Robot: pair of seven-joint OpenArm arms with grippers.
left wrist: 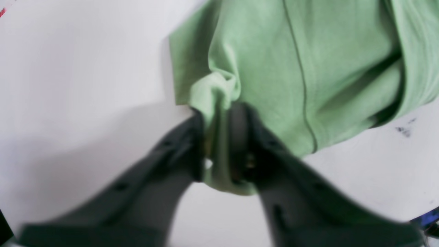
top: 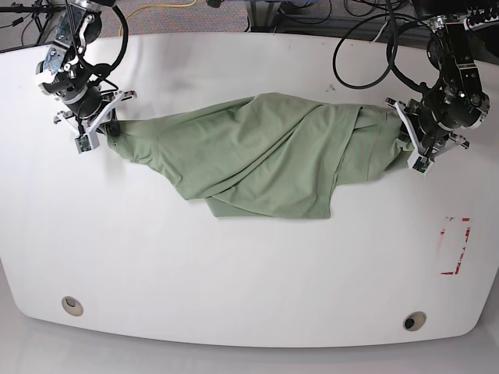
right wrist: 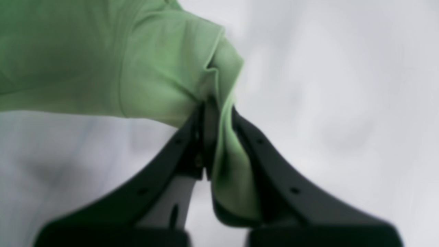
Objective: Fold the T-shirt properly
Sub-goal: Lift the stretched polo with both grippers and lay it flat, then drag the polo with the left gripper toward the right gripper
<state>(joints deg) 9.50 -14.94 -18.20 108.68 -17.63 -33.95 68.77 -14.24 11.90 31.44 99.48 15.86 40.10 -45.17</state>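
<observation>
One T-shirt [top: 257,160], stretched left to right on the table [top: 234,265].
Two grippers: right gripper [right wrist: 217,113] and left gripper [left wrist: 219,116] each pinch an end.

One T-shirt [top: 257,160], green, stretched across one white table [top: 234,273]. Two arms working, so two grippers: the right gripper [top: 105,128] on one end, the left gripper [top: 405,134] on the other. Two round holes [top: 72,305] in the table's near edge, one red marking [top: 454,245], and a tangle of cables [top: 366,47] I can't count.
</observation>
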